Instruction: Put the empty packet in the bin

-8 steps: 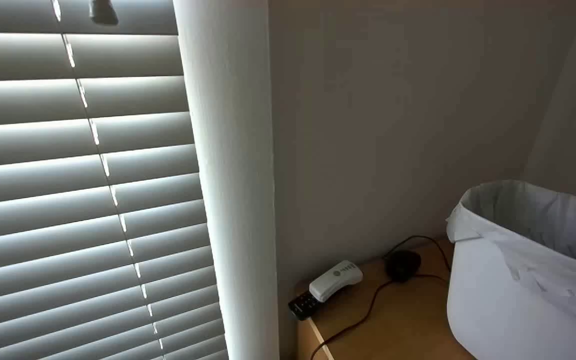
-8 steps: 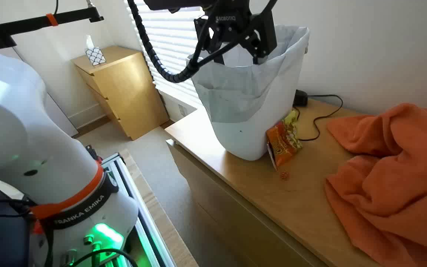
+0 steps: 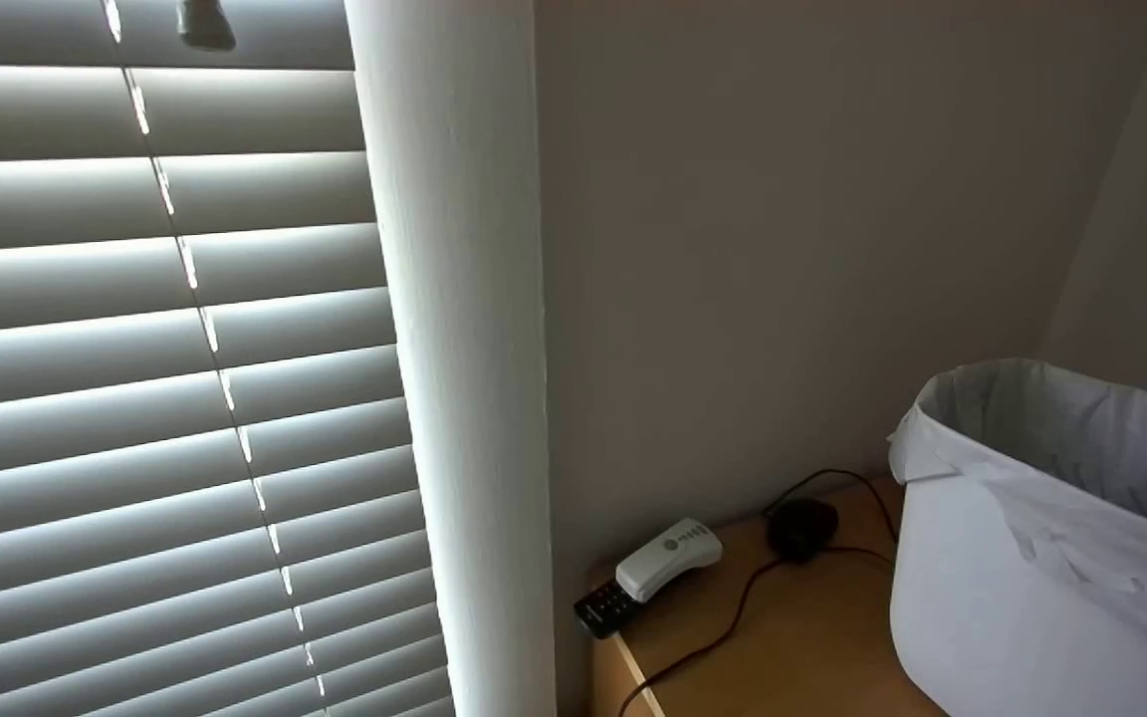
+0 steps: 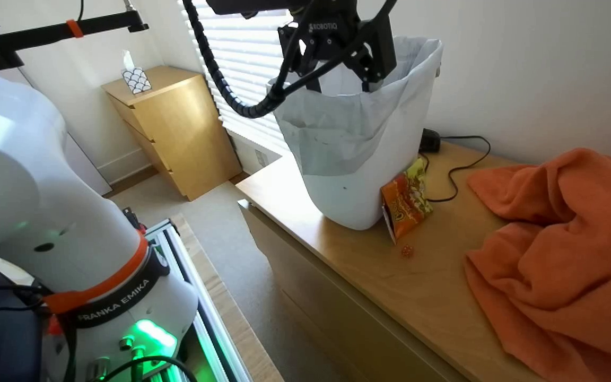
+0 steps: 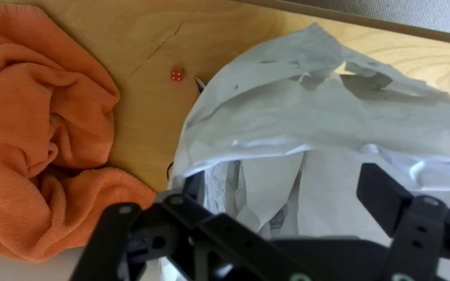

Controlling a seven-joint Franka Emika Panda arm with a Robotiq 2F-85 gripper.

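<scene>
Snack packet point(image 4: 407, 202) tilts just outside the lined waste bin point(image 4: 345, 199) while the gripper point(image 5: 282, 180), spread and unladen, hangs at the bin's mouth, so pickup seems pending, needing a move clear, then down.

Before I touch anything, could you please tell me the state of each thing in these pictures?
Bin: upright
Liner bag: folded over the bin's rim
Gripper: open, at the bin's mouth
Packet: outside the bin, tilted beside its base
Orange towel: crumpled
Red die: lying on the wooden top
Blinds: lowered, light between slats
Tissue box: tissue sticking out
White handset: resting over black remote
Robot base light: glowing green
</scene>
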